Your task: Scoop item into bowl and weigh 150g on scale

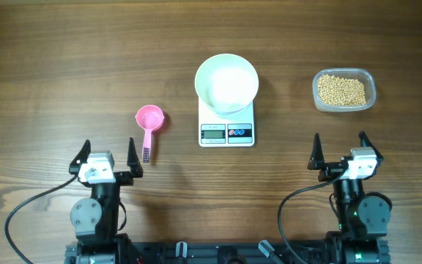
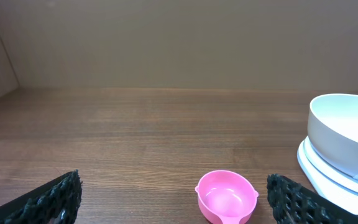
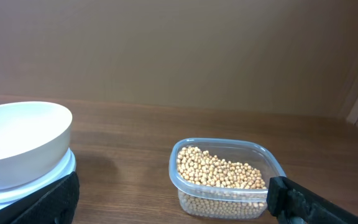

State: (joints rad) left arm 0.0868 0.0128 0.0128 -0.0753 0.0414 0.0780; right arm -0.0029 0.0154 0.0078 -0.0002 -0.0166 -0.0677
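1. Both arms sit at the near edge of the wooden table [image 1: 50, 59] in the overhead view. The left gripper [image 1: 109, 143] has its jaws spread wide with nothing between them. The right gripper [image 1: 340, 139] stands just as wide and empty.
2. Just beside the left gripper's inner finger lies the pink scoop [image 1: 150, 119], cup toward the far side and handle pointing back at the arm.
3. Mid-table stands the scale [image 1: 226, 132], its display and buttons facing the arms; the reading is too small to make out. On its platform sits the bowl [image 1: 226, 83], white and apparently empty, overhanging the scale's far edge.
4. Off to the right, well apart from the scale, the beans [image 1: 341, 89] fill the clear tub [image 1: 372, 89], which lies ahead of the right gripper.
5. From the left wrist, the left gripper [image 2: 174, 186] shows only its two dark fingers at the bottom corners, far apart. The pink scoop [image 2: 226, 196] rests on the table between them, nearer the right one, untouched. The bowl [image 2: 347, 124] on the scale [image 2: 328, 171] shows at the right edge.
6. From the right wrist, the right gripper [image 3: 173, 182] is likewise spread. The beans [image 3: 219, 171] lie in the clear tub [image 3: 216, 205] ahead, toward the right finger. The bowl [image 3: 17, 143] sits on the scale [image 3: 42, 183] at the left.
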